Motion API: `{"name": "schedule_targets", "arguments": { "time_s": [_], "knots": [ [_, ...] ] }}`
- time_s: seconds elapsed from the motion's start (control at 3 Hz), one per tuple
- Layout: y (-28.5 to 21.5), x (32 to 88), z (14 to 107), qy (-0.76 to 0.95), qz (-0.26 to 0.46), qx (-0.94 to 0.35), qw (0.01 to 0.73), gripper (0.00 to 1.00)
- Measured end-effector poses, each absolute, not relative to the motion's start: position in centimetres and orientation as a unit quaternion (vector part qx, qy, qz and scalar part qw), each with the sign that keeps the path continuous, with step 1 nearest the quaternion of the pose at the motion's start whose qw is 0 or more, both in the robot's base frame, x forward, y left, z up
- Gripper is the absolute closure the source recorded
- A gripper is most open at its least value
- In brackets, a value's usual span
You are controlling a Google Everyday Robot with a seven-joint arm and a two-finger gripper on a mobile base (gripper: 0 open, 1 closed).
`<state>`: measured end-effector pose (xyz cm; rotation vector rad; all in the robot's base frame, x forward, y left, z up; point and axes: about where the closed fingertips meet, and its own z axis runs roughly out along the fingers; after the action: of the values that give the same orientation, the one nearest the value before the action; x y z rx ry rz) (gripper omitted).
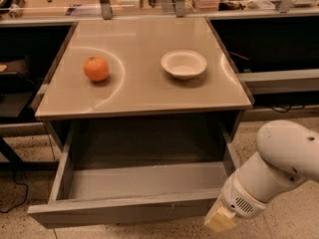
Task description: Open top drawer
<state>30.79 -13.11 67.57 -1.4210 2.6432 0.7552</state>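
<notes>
The top drawer (124, 208) is grey and stands pulled far out from under the beige counter (142, 91). Its plain grey inside (144, 180) shows and holds nothing. My white arm (279, 168) comes in from the right. My gripper (220, 220) is at the arm's low end, by the right end of the drawer's front, at the bottom edge of the view. Its white housing and pale fingers show.
An orange (96, 68) sits on the left of the counter and a white bowl (183, 63) on the right. Shelves and metal posts (104, 1) stand behind. A dark cable (12, 193) lies on the speckled floor at left.
</notes>
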Motion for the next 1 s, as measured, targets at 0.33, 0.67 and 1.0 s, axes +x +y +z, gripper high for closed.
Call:
{"name": "schedule_targets", "arguments": {
  "time_s": [0.33, 0.67, 1.0],
  "knots": [
    [-13.1, 30.9, 69.8, 0.856, 0.24, -0.456, 0.036, 0.58],
    [-13.4, 31.2, 73.3, 0.86, 0.228, -0.452, 0.058, 0.35],
    [-13.6, 31.8, 76.4, 0.866, 0.209, -0.448, 0.08, 0.12]
  ]
}}
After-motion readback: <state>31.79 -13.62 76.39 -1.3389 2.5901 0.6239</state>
